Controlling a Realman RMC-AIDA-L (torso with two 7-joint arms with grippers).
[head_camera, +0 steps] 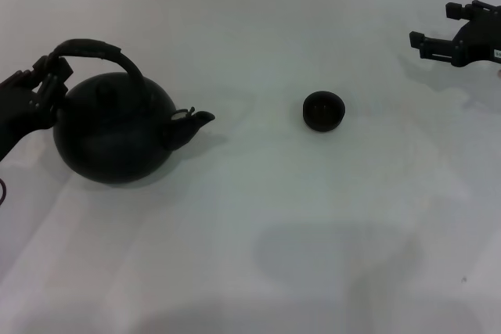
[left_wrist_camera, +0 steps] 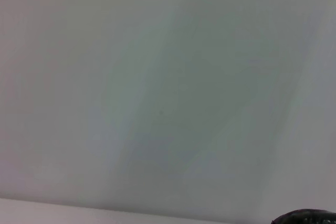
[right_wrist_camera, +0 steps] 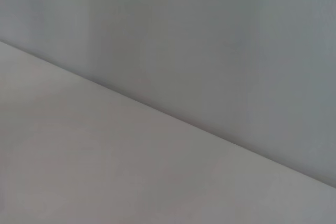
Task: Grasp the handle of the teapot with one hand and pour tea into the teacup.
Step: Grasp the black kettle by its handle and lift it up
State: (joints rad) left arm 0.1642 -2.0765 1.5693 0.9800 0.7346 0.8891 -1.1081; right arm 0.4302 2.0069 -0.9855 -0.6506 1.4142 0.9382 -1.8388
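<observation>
While the left tool (head_camera: 48, 76) sits clamped on the handle (head_camera: 98, 48) of the teapot (head_camera: 117, 127) at the tabletop's (head_camera: 313, 232) left, the lift comes next, carrying its spout over the teacup (head_camera: 323, 110) well apart; the right tool (head_camera: 458, 37) idles, fingers apart.

From my right wrist camera I see only a pale table surface (right_wrist_camera: 105, 171) meeting a plain grey wall (right_wrist_camera: 210, 40) along one straight slanting edge. No object or gripper fingers show here.
</observation>
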